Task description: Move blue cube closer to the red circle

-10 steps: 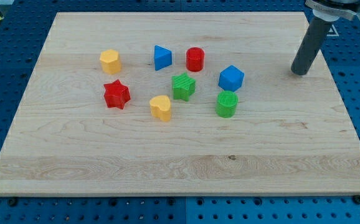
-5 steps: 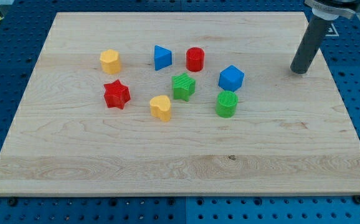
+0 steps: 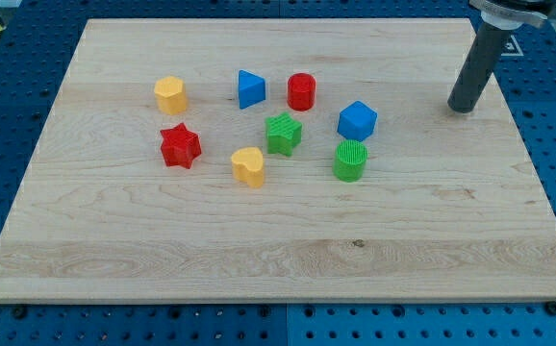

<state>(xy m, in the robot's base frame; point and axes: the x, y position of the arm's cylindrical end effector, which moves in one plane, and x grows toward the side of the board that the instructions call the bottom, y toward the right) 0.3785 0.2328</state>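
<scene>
Wooden board [image 3: 259,250] (blue pegboard [image 3: 9,144] beneath)

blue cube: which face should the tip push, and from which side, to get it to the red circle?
Judging by layout: push the blue cube on its lower-right side, since the red circle lies up and to the view's left. My tip sits off to the cube's right, apart from every block, so it can come in from there.

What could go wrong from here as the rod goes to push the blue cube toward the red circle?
1. My tip sits well to the view's right of the blue cube; an off-centre push could spin it away from the red circle.
2. The green cylinder stands just below the cube and could get clipped.
3. Pushing too far may knock the red circle into the blue triangle.
</scene>
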